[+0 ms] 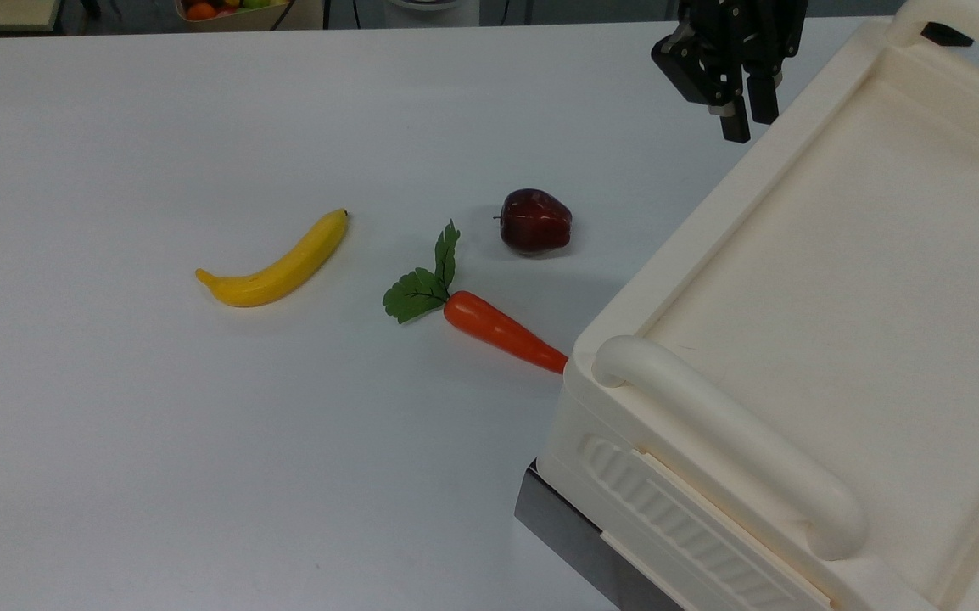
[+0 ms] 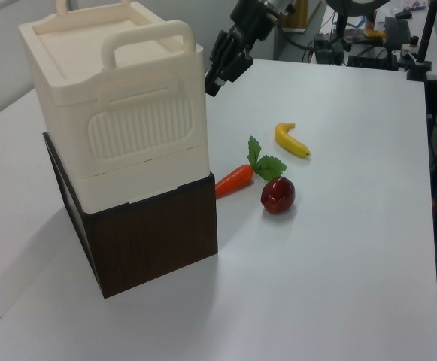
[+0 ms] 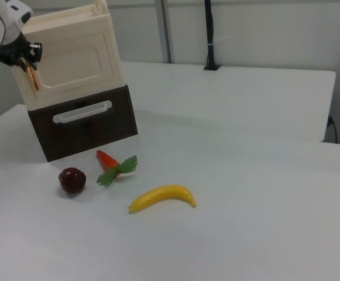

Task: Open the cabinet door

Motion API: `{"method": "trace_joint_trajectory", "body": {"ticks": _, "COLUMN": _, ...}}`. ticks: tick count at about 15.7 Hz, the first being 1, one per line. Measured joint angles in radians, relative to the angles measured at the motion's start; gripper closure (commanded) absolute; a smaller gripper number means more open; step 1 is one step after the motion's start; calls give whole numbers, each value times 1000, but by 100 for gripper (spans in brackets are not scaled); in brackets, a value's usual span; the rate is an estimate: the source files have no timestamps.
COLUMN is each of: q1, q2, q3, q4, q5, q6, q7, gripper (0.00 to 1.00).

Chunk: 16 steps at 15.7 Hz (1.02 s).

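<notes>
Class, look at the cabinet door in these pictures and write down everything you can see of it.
The cabinet door is a flat cream panel of plastic look with a recessed face, set upright in the cream cabinet, above a dark brown drawer. It sits flush, so it looks shut. A copper-coloured strip runs along its edge on the right view's left, where the end effector is.

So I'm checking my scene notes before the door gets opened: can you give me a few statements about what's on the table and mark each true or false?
1. The gripper holds the banana. False: the banana lies on the table, far from it.
2. The cabinet door looks shut. True.
3. The carrot lies between banana and cabinet in the top view. True.
4. The apple sits on top of the cabinet. False: it is on the table.
5. The cabinet stands on a dark brown base. True.
</notes>
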Motion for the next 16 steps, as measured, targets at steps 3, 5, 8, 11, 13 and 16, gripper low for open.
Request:
{"method": "trace_joint_trajectory", "body": {"ticks": 3, "q1": -1, "q2": 3, "q3": 3, "q4": 0, "q5": 1, "q6": 21, "q7": -1, "gripper": 73}}
{"method": "trace_joint_trajectory", "body": {"ticks": 5, "q1": -1, "q2": 5, "q3": 4, "q4": 0, "q5": 2, "q6": 21, "q7": -1, "gripper": 73}}
{"method": "trace_joint_trajectory", "body": {"ticks": 8, "q1": -1, "q2": 14, "q3": 7, "q4": 0, "q5": 2, "q6": 35, "q7": -1, "gripper": 73}}
{"method": "trace_joint_trajectory", "body": {"ticks": 11, "q1": -1, "q2": 19, "q3": 11, "q4": 0, "q5": 2, "q6": 41, "q7": -1, "gripper": 87}}
{"method": "trace_joint_trajectory", "body": {"ticks": 13, "q1": -1, "q2": 20, "q3": 14, "q4": 0, "q5": 2, "q6": 42, "q7": -1, "gripper": 100}}
{"method": "trace_joint_trajectory", "body": {"ticks": 16, "q1": -2, "q2": 20, "q3": 16, "q4": 0, "q5": 2, "q6": 42, "q7": -1, "gripper": 100}}
